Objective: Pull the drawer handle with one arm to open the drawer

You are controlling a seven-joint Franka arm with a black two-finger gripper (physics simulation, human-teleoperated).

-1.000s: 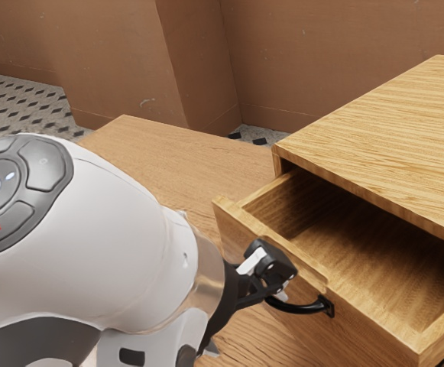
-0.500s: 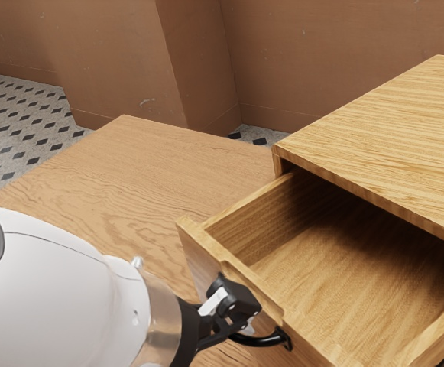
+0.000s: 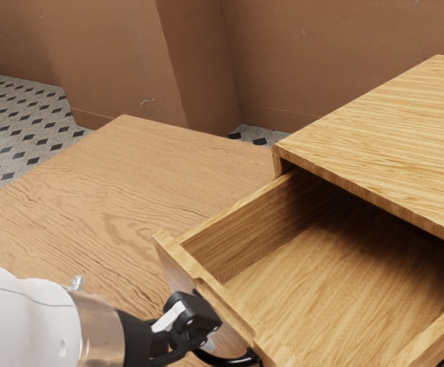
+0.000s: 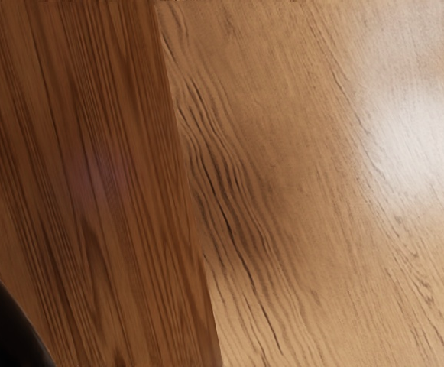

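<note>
Handle [image 3: 237,358] is lying toward the exterior view's right of your gripper [image 3: 202,338], running along drawer front [image 3: 177,264]; grip closure, cannot tell.

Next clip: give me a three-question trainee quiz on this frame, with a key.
1. True or false: the drawer is shut flush with the cabinet.
2. The handle is: A) white B) black C) red.
3. Fill the gap: the claw sits at the drawer's ____ panel.
Key: 1 false; 2 B; 3 front.
</note>
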